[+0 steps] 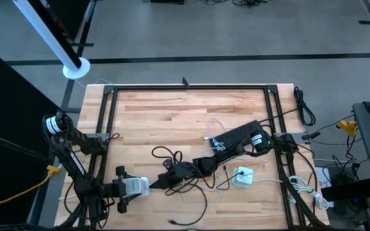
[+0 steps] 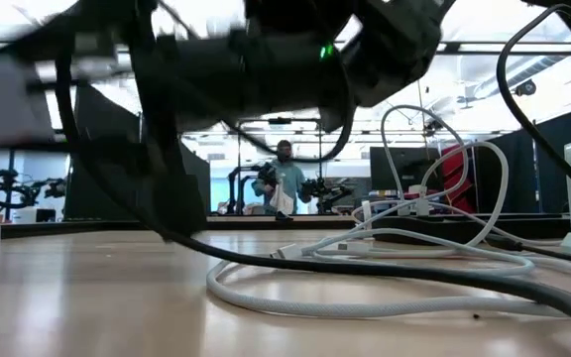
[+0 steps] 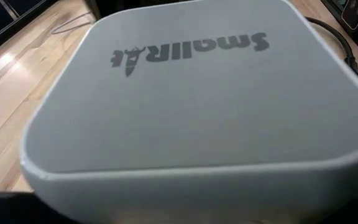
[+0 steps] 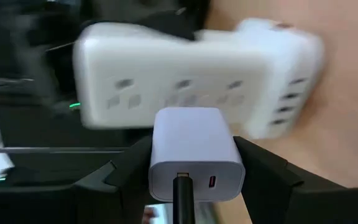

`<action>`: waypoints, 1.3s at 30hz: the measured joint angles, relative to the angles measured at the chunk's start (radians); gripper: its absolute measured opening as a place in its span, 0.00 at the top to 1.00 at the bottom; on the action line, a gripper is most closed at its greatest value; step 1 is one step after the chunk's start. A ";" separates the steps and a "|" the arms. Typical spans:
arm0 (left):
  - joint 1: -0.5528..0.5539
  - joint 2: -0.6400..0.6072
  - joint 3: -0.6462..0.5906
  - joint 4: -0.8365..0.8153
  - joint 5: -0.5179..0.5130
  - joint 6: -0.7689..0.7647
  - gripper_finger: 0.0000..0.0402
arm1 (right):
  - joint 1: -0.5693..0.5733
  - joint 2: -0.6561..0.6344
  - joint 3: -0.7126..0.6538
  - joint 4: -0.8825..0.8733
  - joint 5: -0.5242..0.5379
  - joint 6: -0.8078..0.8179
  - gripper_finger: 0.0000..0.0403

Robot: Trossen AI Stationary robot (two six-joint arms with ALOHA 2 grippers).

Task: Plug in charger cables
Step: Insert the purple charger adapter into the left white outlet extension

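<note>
My left gripper (image 1: 148,185) is low at the table's near left side, shut on a white socket block (image 1: 134,186). That block fills the left wrist view (image 3: 191,106) and hides the fingers there. My right gripper (image 4: 194,163) reaches across from the right to just beside it (image 1: 172,171), shut on a small white charger block (image 4: 194,146) with a black cable (image 4: 182,202) plugged into its back. The socket block's outlets (image 4: 185,87) face this charger, a short gap ahead. Loose white cables (image 1: 218,128) and black cables (image 1: 166,154) lie on the wood. My left gripper has the white socket block (image 1: 134,186) between its fingers, coming level from the table's left. The block itself hides the place of contact in the wrist view. My right gripper pinches the charger block by its two side faces (image 4: 155,155), one finger (image 4: 126,171) on each side. It comes level from the right, with the charger's port face toward the wrist camera and the charger lifted clear of the table.
A second white charger block (image 1: 241,176) sits near the right arm, with white cords (image 1: 300,189) by the near right edge. A black frame (image 1: 185,88) rims the table. A yellow cable (image 1: 49,172) hangs off the left. White cable loops (image 2: 414,248) lie in the low view.
</note>
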 joint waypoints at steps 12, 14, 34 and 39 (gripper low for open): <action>0.000 0.000 0.000 0.004 0.000 0.003 0.24 | 0.011 -0.004 -0.104 0.109 0.057 0.047 0.53; 0.000 0.000 0.000 0.005 0.000 0.004 0.24 | 0.012 -0.003 -0.130 0.121 0.057 0.064 0.53; 0.000 0.001 0.000 0.007 0.000 0.004 0.24 | -0.011 0.000 -0.057 0.046 0.055 0.027 0.53; 0.000 0.001 0.000 0.007 -0.001 0.003 0.24 | -0.010 0.000 -0.020 -0.007 0.046 0.014 0.53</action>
